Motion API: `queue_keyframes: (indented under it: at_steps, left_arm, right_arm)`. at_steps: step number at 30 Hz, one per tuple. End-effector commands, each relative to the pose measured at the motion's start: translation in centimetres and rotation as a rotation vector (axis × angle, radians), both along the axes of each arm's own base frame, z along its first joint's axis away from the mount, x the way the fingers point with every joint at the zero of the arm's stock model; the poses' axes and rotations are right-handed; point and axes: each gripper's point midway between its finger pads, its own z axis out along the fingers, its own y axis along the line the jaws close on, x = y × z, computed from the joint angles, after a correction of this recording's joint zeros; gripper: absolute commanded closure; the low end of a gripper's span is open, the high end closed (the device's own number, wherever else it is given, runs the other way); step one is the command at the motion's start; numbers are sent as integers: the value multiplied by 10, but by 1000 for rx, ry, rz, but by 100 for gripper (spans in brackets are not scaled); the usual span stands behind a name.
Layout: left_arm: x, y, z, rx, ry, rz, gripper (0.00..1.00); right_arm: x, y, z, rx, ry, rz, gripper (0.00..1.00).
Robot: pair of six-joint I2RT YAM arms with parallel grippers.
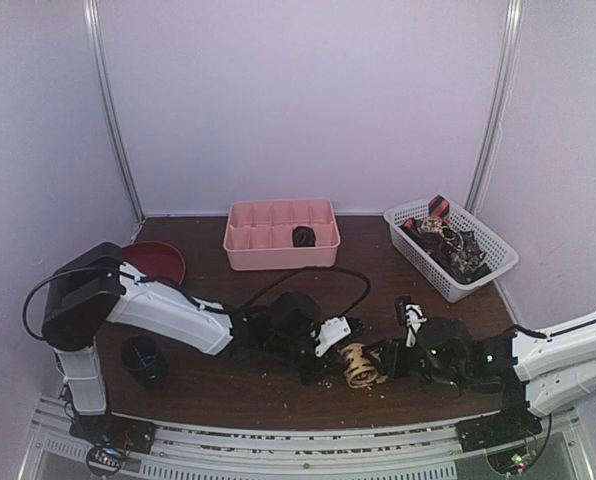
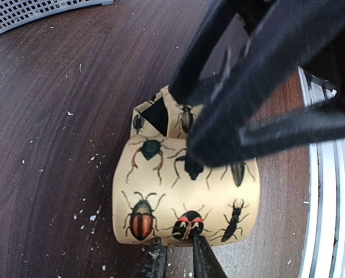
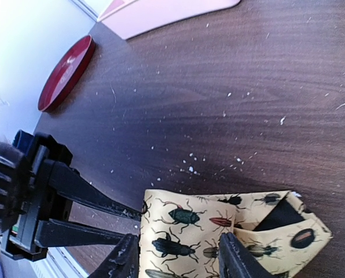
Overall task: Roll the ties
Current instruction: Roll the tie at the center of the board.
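A tan tie (image 1: 358, 365) printed with beetles lies rolled into a loose coil near the table's front edge, between my two grippers. My left gripper (image 1: 326, 368) reaches it from the left. In the left wrist view its tips (image 2: 178, 260) stand close together at the near edge of the tan tie (image 2: 161, 197). My right gripper (image 1: 383, 362) comes from the right. In the right wrist view (image 3: 181, 260) its jaws straddle the coil of the tan tie (image 3: 178, 217) and press its sides. The right gripper's black fingers (image 2: 248, 116) cross over the coil.
A pink divided tray (image 1: 323, 250) at the back holds one dark rolled tie (image 1: 303, 237). A white basket (image 1: 498, 262) at the back right holds more ties (image 1: 448, 235). A red plate (image 1: 163, 262) and a black cup (image 1: 143, 358) stand at the left. The metal rail (image 2: 329, 174) runs just beside the coil.
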Motion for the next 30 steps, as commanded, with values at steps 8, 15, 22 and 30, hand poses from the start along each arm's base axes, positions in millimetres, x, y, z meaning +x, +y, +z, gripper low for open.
queue_keyframes:
  at_steps: [8, 15, 22, 30]
  left_arm:
    - [-3, -7, 5, -19, -6, -19, 81]
    - [-4, -2, 13, -30, -21, -15, 68]
    - [-8, -7, 13, -26, -17, -59, 39]
    - [-3, -26, 15, -23, -42, -85, 23]
  right_arm:
    - [1, 14, -20, -125, 39, 35, 57]
    - [0, -17, -37, -178, 10, 2, 65]
    - [4, -31, -40, -124, 10, -16, 65]
    - [5, -40, -49, -89, 42, -34, 65]
